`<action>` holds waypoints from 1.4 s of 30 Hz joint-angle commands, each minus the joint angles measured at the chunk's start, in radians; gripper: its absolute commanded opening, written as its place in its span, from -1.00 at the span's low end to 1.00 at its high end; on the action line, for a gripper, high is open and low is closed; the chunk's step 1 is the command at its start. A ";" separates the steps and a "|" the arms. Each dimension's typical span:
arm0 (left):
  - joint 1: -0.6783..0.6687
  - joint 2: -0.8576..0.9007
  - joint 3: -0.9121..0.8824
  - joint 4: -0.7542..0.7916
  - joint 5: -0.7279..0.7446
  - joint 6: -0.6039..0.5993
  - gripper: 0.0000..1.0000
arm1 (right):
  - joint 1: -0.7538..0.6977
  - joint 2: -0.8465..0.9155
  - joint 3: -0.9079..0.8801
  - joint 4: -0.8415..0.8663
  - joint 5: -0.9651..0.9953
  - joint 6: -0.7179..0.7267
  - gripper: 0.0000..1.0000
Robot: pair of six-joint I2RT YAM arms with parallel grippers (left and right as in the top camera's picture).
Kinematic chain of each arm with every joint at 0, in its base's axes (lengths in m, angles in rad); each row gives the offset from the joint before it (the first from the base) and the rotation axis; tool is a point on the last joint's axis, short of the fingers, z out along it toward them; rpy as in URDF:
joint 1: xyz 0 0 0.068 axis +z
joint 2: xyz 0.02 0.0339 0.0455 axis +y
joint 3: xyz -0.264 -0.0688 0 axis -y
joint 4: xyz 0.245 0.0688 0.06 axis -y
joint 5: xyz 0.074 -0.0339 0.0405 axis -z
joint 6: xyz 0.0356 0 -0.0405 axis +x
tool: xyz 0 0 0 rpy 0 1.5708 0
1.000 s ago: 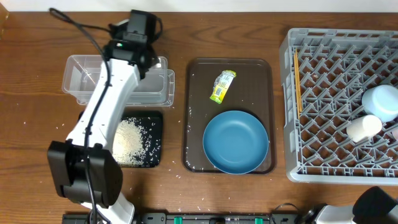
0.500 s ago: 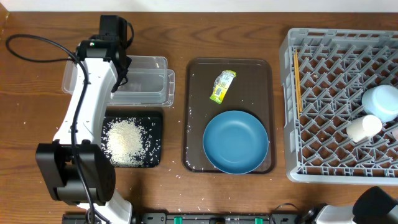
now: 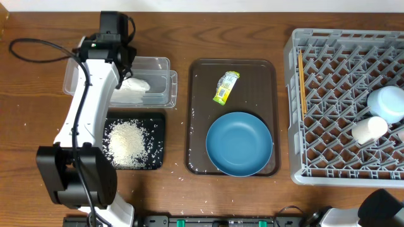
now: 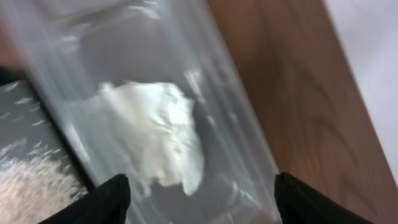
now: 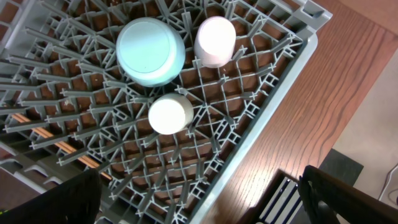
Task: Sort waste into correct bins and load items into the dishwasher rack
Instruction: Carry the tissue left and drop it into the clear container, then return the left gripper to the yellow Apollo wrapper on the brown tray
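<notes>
A crumpled white tissue (image 3: 134, 86) (image 4: 155, 140) lies inside the clear plastic tub (image 3: 159, 68). My left gripper (image 4: 202, 200) hangs open just above it, holding nothing. White rice (image 3: 128, 142) is heaped in the black tray (image 3: 158, 120). The yellow-green wrapper (image 3: 226, 87) and the large dark-blue bowl (image 3: 239, 144) rest on the brown tray (image 3: 201, 113). In the grey rack (image 3: 328, 173) (image 5: 249, 155) sit the light-blue bowl (image 3: 388, 103) (image 5: 150, 51), a white cup (image 3: 369, 129) (image 5: 170, 114) and chopsticks (image 3: 302, 82). My right gripper (image 5: 199, 208) stands open over the rack's corner, empty.
Stray rice grains dot the wood around the black tray and the brown tray's left rim. A second pale cup (image 5: 215, 40) stands upside down in the rack beside the light-blue bowl. The right arm's base (image 3: 379, 208) sits at the table's front right corner.
The left arm swung left over the clear tub, then its jaws opened and the tissue dropped into the tub. The right gripper has not moved.
</notes>
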 commanded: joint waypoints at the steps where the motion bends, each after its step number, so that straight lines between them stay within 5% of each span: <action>1: -0.017 -0.088 0.007 0.037 0.189 0.262 0.53 | -0.008 0.000 -0.001 -0.001 -0.001 0.014 0.99; 7: -0.119 -0.212 0.007 0.078 0.417 0.709 0.47 | -0.008 0.000 -0.001 -0.001 -0.001 0.014 0.98; 14: -0.327 -0.170 0.003 0.071 0.412 0.994 0.47 | -0.008 0.000 -0.001 -0.001 -0.001 0.013 0.98; 32: -0.480 0.273 0.003 0.250 0.312 1.017 0.46 | -0.008 0.000 -0.001 -0.001 -0.001 0.013 0.98; 42: -0.510 0.371 0.003 0.309 0.311 1.017 0.40 | -0.008 0.000 -0.001 -0.001 -0.001 0.013 0.99</action>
